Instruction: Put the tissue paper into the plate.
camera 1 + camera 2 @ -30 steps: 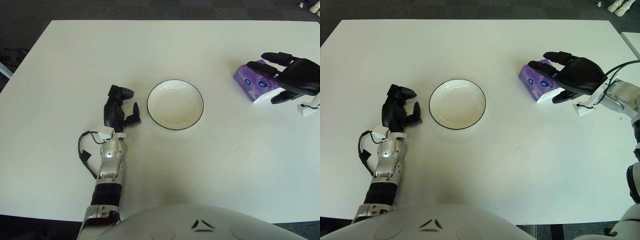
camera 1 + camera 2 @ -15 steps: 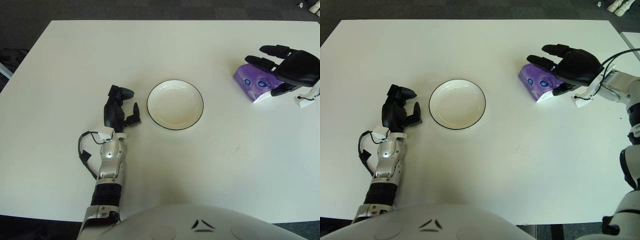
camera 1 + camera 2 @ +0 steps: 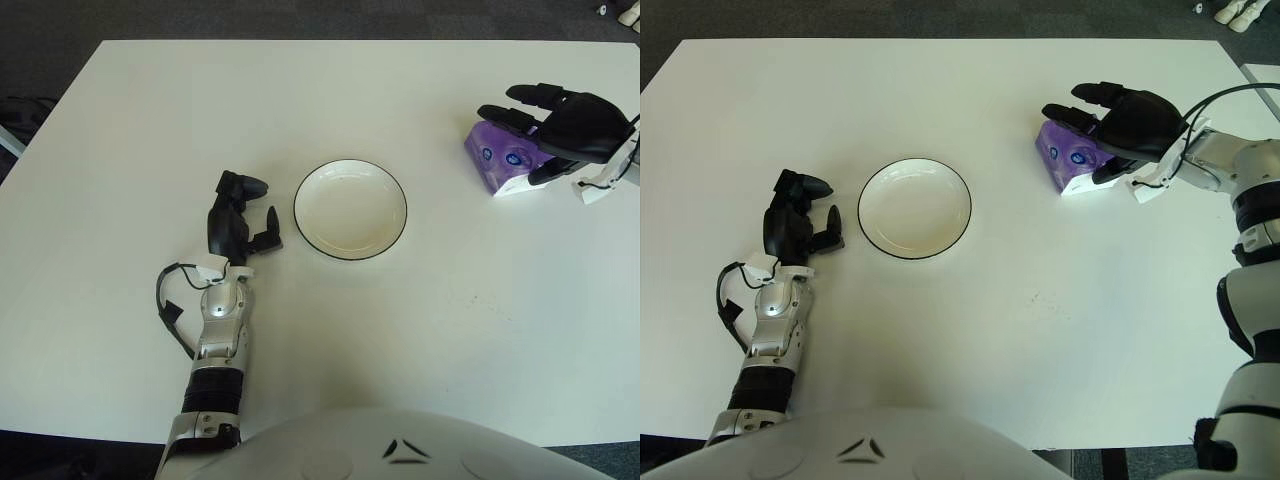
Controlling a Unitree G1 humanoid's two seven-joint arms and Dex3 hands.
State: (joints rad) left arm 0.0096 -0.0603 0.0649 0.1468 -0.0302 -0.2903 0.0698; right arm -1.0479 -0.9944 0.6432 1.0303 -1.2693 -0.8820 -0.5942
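while the right hand (image 3: 1118, 122) sits draped over the tissue paper pack (image 3: 1068, 158), its fingers reach across the pack's far top edge and the thumb shows at the near side; the digits look spread around the pack rather than clamped, so whether they actually press it cannot be told — logged as not yet a confirmed grasp

tissue paper pack: purple, white side face toward the robot, lying on the white table (image 3: 330, 110) at far right. long axis appears to run roughly left-right with a slight tilt; the hand covers its right and upper portion, so the left end with the printed dots stays exposed

key relation: pack lies directly under and just left of the right palm, touching or nearly so. plate (image 3: 350, 209) is well apart to the left and slightly nearer the robot, so the carry would go leftward and a bit toward the body. right hand is by far the nearer one to the pack

left hand (image 3: 237, 221) shows just left of the plate, fingers curled, holding nothing, idle

judgement: step in hand is positioning the open right hand over the pack; lift and transfer not yet done. risk: a soft pack may slip or deform if pinched only at one end
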